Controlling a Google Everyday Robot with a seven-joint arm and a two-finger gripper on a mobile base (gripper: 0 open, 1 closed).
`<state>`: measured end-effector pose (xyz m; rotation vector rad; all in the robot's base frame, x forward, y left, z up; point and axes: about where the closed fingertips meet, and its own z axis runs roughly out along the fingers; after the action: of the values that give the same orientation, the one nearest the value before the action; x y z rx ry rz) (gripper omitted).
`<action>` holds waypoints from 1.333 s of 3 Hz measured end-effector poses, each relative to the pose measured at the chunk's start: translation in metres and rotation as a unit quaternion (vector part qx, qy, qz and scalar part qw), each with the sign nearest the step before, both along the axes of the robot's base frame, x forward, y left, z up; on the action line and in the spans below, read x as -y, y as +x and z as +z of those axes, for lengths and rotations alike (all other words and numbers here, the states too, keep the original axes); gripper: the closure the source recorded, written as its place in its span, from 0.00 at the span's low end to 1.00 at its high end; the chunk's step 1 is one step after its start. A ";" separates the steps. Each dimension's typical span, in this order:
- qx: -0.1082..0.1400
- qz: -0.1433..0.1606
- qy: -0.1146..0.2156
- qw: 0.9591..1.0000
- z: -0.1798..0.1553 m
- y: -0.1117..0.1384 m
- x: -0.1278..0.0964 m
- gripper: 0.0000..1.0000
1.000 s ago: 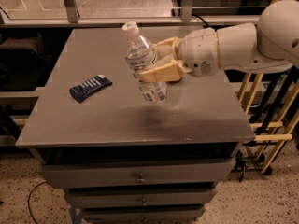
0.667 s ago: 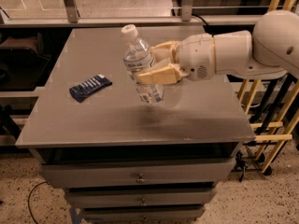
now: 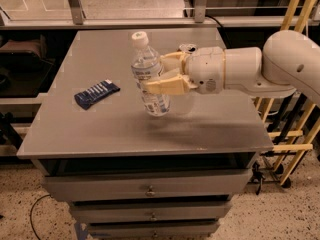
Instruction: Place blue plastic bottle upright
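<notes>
Claw (image 3: 154, 75) reaches in from the right over mid-table, fingers clamped on the bottle (image 3: 143, 64) at its label. The bottle sits in the grip nearly upright, cap leaning slightly away from the wrist, base apparently just above the table (image 3: 100, 129).

To do: level the wrist until the cap is directly over the base, lower straight down, and release only once the base sits flat. Then open and withdraw toward the wrist side.

Can (image 3: 187, 47) is close behind the claw; bar (image 3: 96, 93) is well beyond the fingertips.
</notes>
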<state>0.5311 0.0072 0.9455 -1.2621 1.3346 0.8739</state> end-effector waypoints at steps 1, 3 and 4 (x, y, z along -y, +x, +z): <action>0.006 -0.012 0.031 0.999 -0.007 0.003 0.006 1.00; 0.006 -0.024 0.070 0.997 -0.026 0.012 0.016 1.00; 0.002 -0.026 0.077 0.997 -0.033 0.015 0.018 1.00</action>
<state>0.5462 -0.0112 0.9124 -1.1037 1.2668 0.9196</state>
